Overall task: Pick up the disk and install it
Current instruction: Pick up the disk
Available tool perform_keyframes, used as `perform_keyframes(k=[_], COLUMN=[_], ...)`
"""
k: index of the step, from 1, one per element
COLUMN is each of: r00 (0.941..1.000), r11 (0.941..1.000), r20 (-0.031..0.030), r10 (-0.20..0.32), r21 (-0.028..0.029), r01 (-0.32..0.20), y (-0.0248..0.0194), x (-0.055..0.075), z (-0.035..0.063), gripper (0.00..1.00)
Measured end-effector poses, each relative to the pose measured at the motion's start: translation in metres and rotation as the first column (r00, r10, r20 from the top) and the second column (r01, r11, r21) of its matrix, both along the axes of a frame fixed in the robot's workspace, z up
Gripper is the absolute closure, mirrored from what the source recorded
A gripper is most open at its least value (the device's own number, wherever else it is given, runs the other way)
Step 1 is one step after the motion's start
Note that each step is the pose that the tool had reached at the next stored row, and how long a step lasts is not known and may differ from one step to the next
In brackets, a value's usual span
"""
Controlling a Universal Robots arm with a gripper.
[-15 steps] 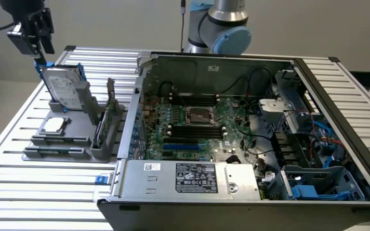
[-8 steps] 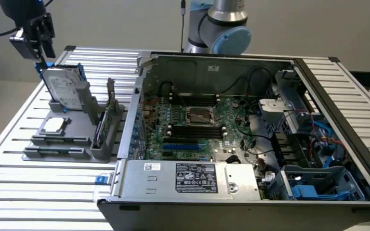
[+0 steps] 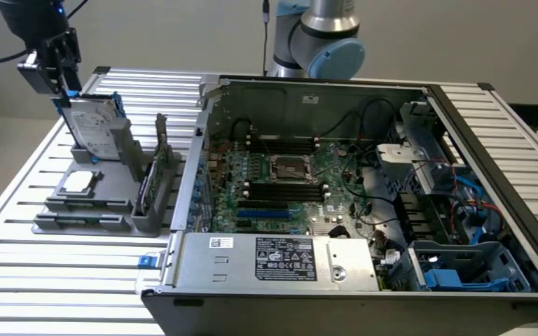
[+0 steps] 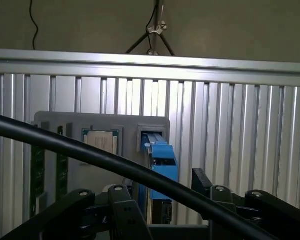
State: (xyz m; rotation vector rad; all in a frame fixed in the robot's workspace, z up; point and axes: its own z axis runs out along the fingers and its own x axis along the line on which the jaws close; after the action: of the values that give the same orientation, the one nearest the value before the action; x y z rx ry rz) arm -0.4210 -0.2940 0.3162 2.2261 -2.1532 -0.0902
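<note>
One pincer (image 3: 64, 80) at the top edge of the upright disk (image 3: 96, 129), its grip there impossible to tell.

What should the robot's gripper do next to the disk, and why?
Probably close on the disk. It stands upright in its grey holder. The gripper straddles its blue top edge, and a gap seems to show beside one finger, so the disk does not look clamped yet.
</note>
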Motion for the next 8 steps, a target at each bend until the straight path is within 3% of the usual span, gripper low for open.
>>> perform_keyframes(k=[8], r00=[1.0], r11=[1.0], r20=[0.002], r10=[0.004], r21=[-0.0074], r01=[-0.004], y=[0.002], x=[-0.004], z=[-0.0142], gripper=[0.44])
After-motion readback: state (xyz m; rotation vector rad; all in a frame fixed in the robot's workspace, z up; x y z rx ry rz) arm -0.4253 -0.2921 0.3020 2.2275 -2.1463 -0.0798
